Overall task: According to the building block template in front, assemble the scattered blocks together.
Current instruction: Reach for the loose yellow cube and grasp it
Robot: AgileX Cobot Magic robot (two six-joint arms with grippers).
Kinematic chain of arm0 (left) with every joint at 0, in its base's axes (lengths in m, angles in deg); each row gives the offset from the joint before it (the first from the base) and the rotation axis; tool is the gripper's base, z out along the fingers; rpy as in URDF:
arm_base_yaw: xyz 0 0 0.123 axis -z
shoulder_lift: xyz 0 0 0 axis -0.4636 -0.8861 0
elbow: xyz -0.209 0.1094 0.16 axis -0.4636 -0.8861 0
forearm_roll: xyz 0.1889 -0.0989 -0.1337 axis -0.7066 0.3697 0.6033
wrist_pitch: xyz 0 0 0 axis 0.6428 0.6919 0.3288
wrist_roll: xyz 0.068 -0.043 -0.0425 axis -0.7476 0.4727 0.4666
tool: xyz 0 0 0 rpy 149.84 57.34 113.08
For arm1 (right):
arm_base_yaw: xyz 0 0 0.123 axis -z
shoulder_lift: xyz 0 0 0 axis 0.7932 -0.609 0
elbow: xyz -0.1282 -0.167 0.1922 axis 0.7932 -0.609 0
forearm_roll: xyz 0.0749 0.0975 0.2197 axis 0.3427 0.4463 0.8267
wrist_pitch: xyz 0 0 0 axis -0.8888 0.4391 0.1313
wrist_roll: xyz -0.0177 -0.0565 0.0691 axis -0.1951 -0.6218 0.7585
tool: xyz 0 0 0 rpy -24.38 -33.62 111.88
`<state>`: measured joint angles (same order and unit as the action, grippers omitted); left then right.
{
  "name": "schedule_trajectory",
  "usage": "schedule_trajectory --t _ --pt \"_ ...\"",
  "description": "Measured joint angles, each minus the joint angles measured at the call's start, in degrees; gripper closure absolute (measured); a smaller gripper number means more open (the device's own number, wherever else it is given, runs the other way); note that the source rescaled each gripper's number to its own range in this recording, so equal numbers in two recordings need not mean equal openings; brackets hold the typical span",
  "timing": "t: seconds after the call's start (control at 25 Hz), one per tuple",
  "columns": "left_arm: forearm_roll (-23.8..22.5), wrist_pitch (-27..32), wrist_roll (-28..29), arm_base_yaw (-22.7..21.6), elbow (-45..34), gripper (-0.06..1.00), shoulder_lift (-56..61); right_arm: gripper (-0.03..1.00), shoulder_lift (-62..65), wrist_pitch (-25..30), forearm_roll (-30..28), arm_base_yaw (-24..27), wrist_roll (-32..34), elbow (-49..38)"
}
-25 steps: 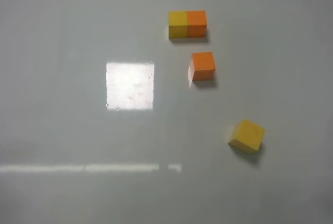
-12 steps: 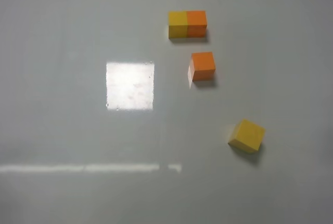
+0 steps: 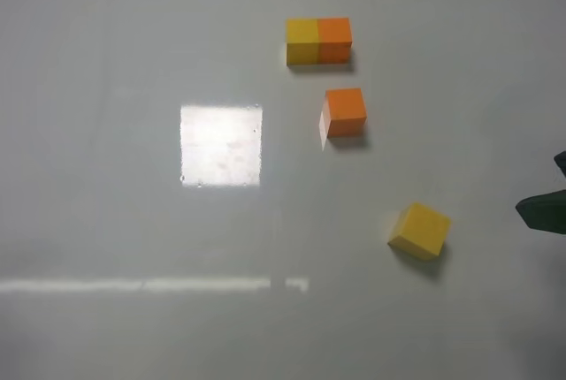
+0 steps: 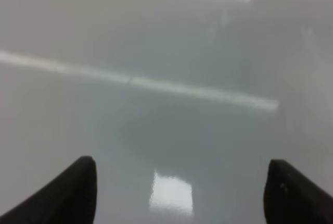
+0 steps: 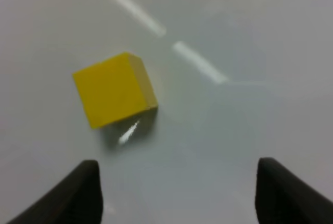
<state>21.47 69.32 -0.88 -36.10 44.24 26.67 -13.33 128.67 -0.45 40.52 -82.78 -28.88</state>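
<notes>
The right gripper (image 5: pixel 177 195) has just crept in at the overhead view's right edge, mostly cut off, jaws spread near the skewed yellow block (image 3: pixel 419 230), which lies apart from the orange block (image 3: pixel 345 111) and template (image 3: pixel 318 41); the left gripper (image 4: pixel 179 195), also spread, is unseen overhead.

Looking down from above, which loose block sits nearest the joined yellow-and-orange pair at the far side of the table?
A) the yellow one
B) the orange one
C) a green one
B: the loose orange block lies just in front of the joined pair, apart from it, while the loose yellow block lies farther off, turned at an angle.
</notes>
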Motion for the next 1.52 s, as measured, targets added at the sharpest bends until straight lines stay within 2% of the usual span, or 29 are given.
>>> schedule_trajectory --t 0.12,0.24,0.36,0.56,0.68,0.76,0.88,1.12,1.36,1.52 --pt "0.00 0.00 0.00 0.00 0.00 0.18 0.00 0.19 -2.80 -0.31 -0.45 -1.44 -0.69 0.91" --pt "0.00 0.00 0.00 0.00 0.00 0.18 0.00 0.15 -4.58 -0.31 -2.16 -4.15 -1.04 2.04" --pt "0.00 0.00 0.00 0.00 0.00 0.18 0.00 0.13 -5.36 -0.44 -6.81 -10.35 0.30 3.99" --pt "0.00 0.06 0.00 0.00 0.00 0.18 0.00 0.13 -7.54 0.81 -19.49 -24.08 10.80 5.43" --pt "0.00 0.06 0.00 0.00 0.00 0.18 0.00 0.11 -9.59 1.45 -22.96 -30.08 16.32 5.43" --pt "0.00 0.06 0.00 0.00 0.00 0.18 0.00 0.05 -10.92 1.40 -24.59 -32.70 19.63 5.43" --pt "0.00 0.06 0.00 0.00 0.00 0.18 0.00 -0.02 -13.47 0.99 -25.79 -33.99 21.95 5.43" --pt "0.00 0.06 0.00 0.00 0.00 0.18 0.00 -0.03 -17.32 0.57 -33.39 -33.98 29.30 5.43" --pt "0.00 0.06 0.00 0.00 0.00 0.18 0.00 -0.03 -18.02 0.13 -34.47 -33.98 30.45 5.43" --pt "0.00 0.06 0.00 0.00 0.00 0.18 0.00 -0.03 -18.28 -2.75 -34.61 -33.98 30.58 3.38"
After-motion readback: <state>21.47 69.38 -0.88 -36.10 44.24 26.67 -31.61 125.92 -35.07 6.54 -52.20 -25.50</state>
